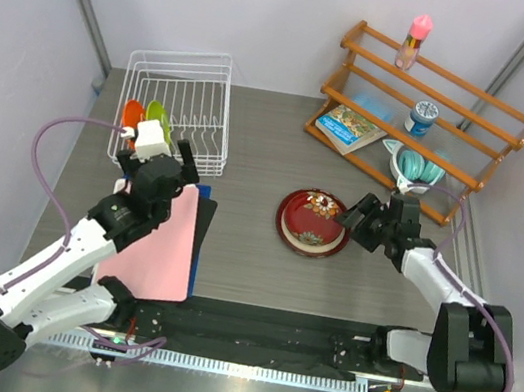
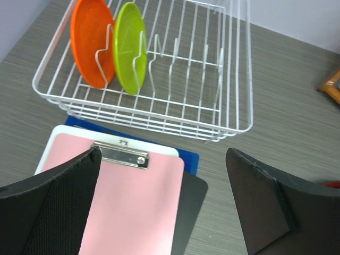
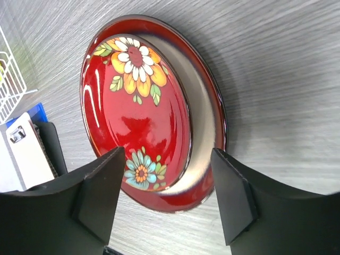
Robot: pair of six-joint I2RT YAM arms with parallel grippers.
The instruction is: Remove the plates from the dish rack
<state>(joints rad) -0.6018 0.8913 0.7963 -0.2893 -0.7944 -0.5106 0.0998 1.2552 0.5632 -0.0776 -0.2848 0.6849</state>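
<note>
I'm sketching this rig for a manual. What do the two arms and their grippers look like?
The left arm and right arm have white links, black joints and black bases. A looping mauve cable runs along each. Their fingers are broad black wedges.

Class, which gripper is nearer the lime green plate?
Left. The left gripper faces the lime green plate from close by; the right gripper is far off, at the dark red plate.

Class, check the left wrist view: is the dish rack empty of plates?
No, an orange plate and a lime green plate stand upright in the dish rack.
</note>
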